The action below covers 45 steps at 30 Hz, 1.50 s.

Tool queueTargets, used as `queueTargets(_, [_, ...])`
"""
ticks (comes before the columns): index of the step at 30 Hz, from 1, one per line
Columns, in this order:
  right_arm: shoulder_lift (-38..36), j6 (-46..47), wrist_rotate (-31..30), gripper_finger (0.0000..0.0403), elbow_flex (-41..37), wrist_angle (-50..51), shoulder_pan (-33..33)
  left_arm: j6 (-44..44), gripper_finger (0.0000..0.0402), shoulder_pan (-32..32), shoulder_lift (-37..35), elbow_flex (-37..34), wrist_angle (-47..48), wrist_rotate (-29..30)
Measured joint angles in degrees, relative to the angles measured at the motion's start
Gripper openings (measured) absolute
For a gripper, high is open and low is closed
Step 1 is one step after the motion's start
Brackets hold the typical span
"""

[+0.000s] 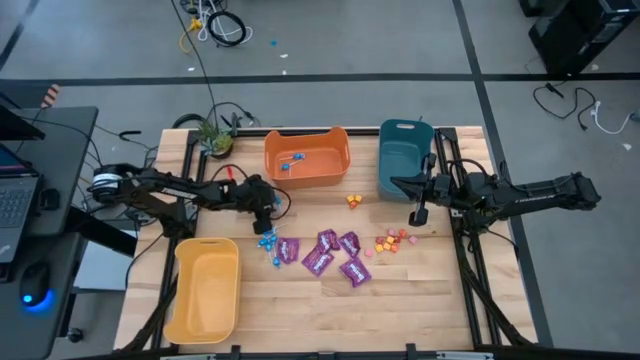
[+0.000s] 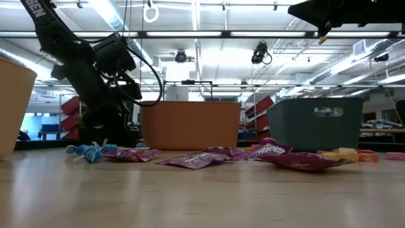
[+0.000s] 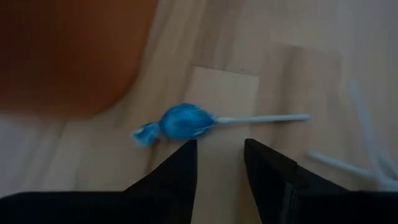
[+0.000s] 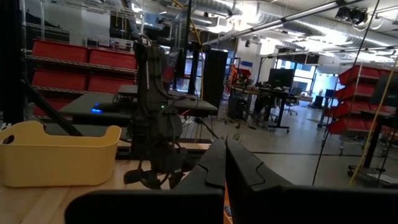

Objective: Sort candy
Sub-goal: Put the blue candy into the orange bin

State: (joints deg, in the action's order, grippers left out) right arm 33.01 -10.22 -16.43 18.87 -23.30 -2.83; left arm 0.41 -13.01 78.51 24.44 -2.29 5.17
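Blue lollipops [image 1: 268, 240] lie on the wooden table beside several purple packets [image 1: 325, 255]. Small orange and pink pieces [image 1: 393, 241] lie to their right, with a few more [image 1: 354, 200] near the bins. My left gripper [image 1: 265, 214] hangs open just above the table, on the far side of the lollipops. In its wrist view, one blue lollipop [image 3: 183, 121] lies flat just beyond the open fingertips [image 3: 219, 144], its stick crosswise. My right gripper [image 1: 418, 212] is shut and raised in front of the teal bin [image 1: 403, 155]; its fingers [image 4: 225, 155] hold nothing.
The orange bin [image 1: 307, 155] at the back holds a few blue lollipops. A yellow bin [image 1: 205, 290] stands at the near left. A small plant [image 1: 213, 135] and cables sit at the far left corner. Bare wood lies along the near edge, right of the yellow bin.
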Motion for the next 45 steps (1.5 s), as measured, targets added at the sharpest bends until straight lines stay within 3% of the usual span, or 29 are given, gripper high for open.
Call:
queueTargets(5, [0.01, 0.0, 0.0, 0.0, 0.0, -0.01, 0.0, -7.07, 0.0138, 0.01, -1.85, 1.16, 3.52, 0.2])
queueTargets(12, [-0.02, -0.02, 0.0, 0.0, -0.01, 0.02, -0.02, -17.47, 0.0138, 0.04, -3.05, 1.21, 2.66, -4.5])
queueTargets(25, [-0.02, -0.95, 0.0, 0.0, -0.02, 0.65, 0.0, -35.59, 0.0138, 0.08, -3.03, 1.16, -0.52, 2.16])
queueTargets(45, [-0.02, 0.12, 0.0, 0.0, 0.0, -0.01, 0.0, -43.14, 0.0138, 1.15, -3.03, 1.16, 0.38, 6.49])
